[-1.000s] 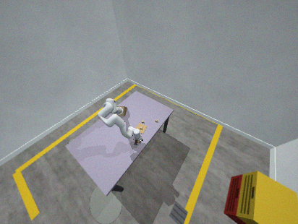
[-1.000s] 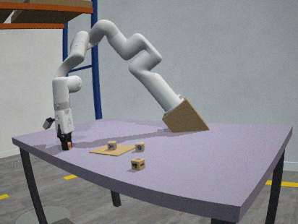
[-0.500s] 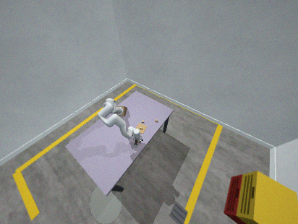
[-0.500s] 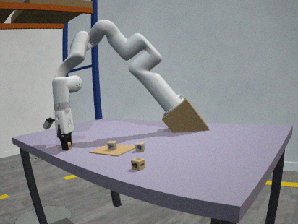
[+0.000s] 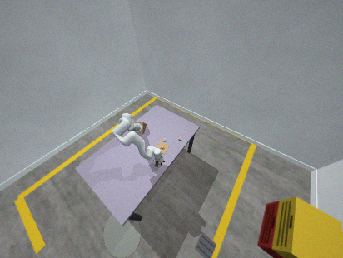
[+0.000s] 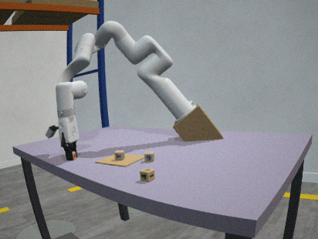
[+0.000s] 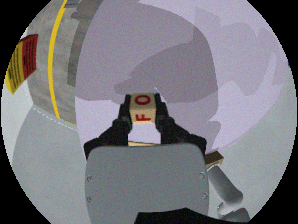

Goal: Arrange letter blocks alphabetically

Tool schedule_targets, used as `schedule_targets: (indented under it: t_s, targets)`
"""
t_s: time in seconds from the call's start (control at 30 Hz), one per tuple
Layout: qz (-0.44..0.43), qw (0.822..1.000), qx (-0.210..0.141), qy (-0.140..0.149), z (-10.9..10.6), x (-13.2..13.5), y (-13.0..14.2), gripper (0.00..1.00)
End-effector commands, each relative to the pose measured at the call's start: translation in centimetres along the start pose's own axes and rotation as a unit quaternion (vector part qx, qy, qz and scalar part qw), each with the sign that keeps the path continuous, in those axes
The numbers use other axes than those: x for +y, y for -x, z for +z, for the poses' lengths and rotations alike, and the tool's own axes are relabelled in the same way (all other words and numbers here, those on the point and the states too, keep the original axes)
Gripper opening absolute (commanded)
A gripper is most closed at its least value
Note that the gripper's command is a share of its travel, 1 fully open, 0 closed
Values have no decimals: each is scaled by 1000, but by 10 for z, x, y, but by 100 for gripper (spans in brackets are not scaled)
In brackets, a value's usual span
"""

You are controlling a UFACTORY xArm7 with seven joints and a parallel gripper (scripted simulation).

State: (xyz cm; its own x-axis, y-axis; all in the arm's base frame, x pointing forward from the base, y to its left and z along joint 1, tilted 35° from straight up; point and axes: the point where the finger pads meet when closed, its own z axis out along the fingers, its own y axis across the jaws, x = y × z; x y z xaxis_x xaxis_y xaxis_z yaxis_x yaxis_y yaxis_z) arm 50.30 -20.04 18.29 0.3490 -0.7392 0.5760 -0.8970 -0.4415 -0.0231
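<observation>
My gripper point(image 5: 159, 164) point(image 6: 71, 156) point(image 7: 143, 101) is shut on a wooden block point(image 7: 143, 108) with a red O and a red F on two visible faces. It is low over the table, left of the mat in the exterior view; any gap under the block cannot be told. The tan mat point(image 5: 166, 146) point(image 6: 125, 163) lies flat. A block with a blue Y-like mark point(image 5: 162, 148) point(image 6: 120, 155) on its side sits on it. A block with a blue 9-like mark point(image 5: 164, 141) point(image 6: 149, 156) stands by the mat's right corner. A block with black marks point(image 5: 180, 139) point(image 6: 147, 175) stands off the mat. Their top letters are unreadable.
The lilac table point(image 5: 121, 183) point(image 6: 231, 173) carries everything. The arm's base sits on a brown wedge point(image 5: 143, 126) point(image 6: 198, 127) at the back. The held block is near the table's front edge.
</observation>
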Motion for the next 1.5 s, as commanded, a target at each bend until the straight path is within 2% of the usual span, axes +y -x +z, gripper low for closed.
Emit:
schedule_targets:
  t_s: [0.0, 0.23, 0.57, 0.7, 1.2, 1.3, 1.37, 1.47]
  targets:
    - [0, 1000, 1, -2, -1, -1, 0, 27]
    - [0, 1000, 1, -2, -11, -1, 0, 27]
    - [0, 1000, 1, -2, -79, -1, 0, 27]
    - [0, 1000, 1, -2, -97, -1, 0, 27]
    - [3, 1000, 0, -2, -101, -2, 3, 27]
    - [22, 1000, -1, -3, -102, -10, 22, 27]
    - [22, 1000, -1, -3, -102, -10, 22, 27]
    - [61, 998, -2, -3, -103, -21, 59, 27]
